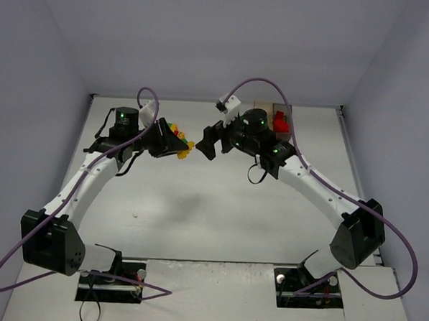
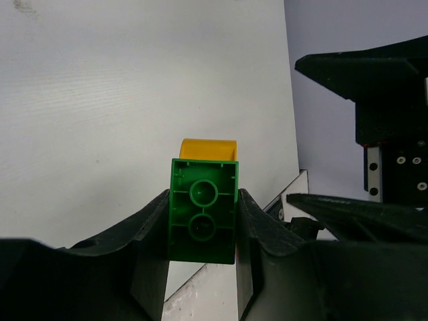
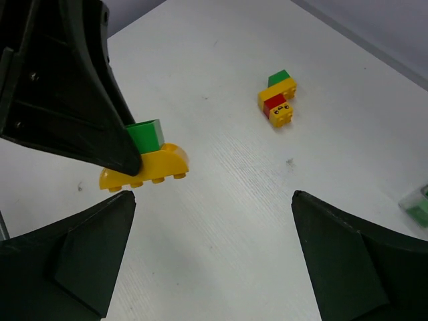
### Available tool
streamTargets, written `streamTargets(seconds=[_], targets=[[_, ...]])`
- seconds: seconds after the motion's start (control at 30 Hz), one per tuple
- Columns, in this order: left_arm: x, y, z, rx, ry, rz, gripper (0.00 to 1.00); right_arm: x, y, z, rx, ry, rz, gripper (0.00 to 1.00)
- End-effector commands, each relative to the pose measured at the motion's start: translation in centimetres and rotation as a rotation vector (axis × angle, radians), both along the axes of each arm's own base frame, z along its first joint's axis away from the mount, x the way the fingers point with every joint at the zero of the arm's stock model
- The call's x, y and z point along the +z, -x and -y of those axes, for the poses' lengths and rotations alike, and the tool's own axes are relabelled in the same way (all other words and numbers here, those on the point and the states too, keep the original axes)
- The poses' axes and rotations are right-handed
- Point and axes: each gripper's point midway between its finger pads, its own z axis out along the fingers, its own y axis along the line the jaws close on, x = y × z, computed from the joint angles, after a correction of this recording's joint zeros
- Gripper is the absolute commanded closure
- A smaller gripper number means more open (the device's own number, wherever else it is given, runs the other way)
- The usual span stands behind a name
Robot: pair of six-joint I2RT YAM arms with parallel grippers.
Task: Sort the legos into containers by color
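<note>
left arm (image 1: 83, 186) stretches forward with the elbow bent, wrist turned inward over the far middle of the table (image 1: 219, 218). left gripper (image 1: 174, 142) is clamped narrowly on a green brick (image 2: 202, 217), one finger against each side. a yellow curved piece (image 3: 144, 170) is joined to that brick. right arm (image 1: 321, 188) comes in from the opposite side. right gripper (image 3: 212, 200) faces the left one, jaws spread wide with nothing between them. a green, yellow and red clump (image 3: 277, 98) lies on the table. containers (image 1: 269, 108) stand at the far edge, a red brick (image 1: 280, 123) in one.
</note>
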Motion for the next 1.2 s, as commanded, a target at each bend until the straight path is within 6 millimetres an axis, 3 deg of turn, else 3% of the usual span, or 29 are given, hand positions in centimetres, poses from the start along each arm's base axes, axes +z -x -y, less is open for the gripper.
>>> streamTargets(seconds=[0.0, 0.33, 0.73, 0.83, 0.87, 0.9, 1.07, 1.17], targets=[[4.9, -0.8, 0.7, -0.017, 0.075, 0.119, 0.98, 4.3, 1.3, -1.8, 0.087, -0.071, 0.142, 0.00], [5.5, -0.8, 0.9, -0.024, 0.095, 0.120, 0.98, 4.2, 2.7, -4.8, 0.191, -0.057, 0.137, 0.00], [6.1, -1.0, 1.1, -0.029, 0.108, 0.131, 0.97, 2.9, 1.9, -5.8, 0.189, -0.035, 0.119, 0.00], [6.2, -1.0, 1.1, -0.034, 0.111, 0.135, 0.97, 2.8, 1.7, -6.1, 0.186, -0.030, 0.123, 0.07], [6.3, -0.9, 1.2, -0.036, 0.112, 0.135, 0.97, 2.6, 1.5, -6.1, 0.185, -0.026, 0.125, 0.18], [6.3, -0.9, 1.2, -0.036, 0.113, 0.134, 0.97, 2.5, 1.4, -6.1, 0.184, -0.024, 0.125, 0.18], [5.9, -0.7, 1.2, -0.044, 0.112, 0.127, 0.97, 2.7, 1.6, -6.3, 0.194, -0.028, 0.134, 0.45], [5.7, -0.6, 1.2, -0.046, 0.112, 0.121, 0.97, 3.0, 1.5, -6.3, 0.191, -0.032, 0.143, 0.44]])
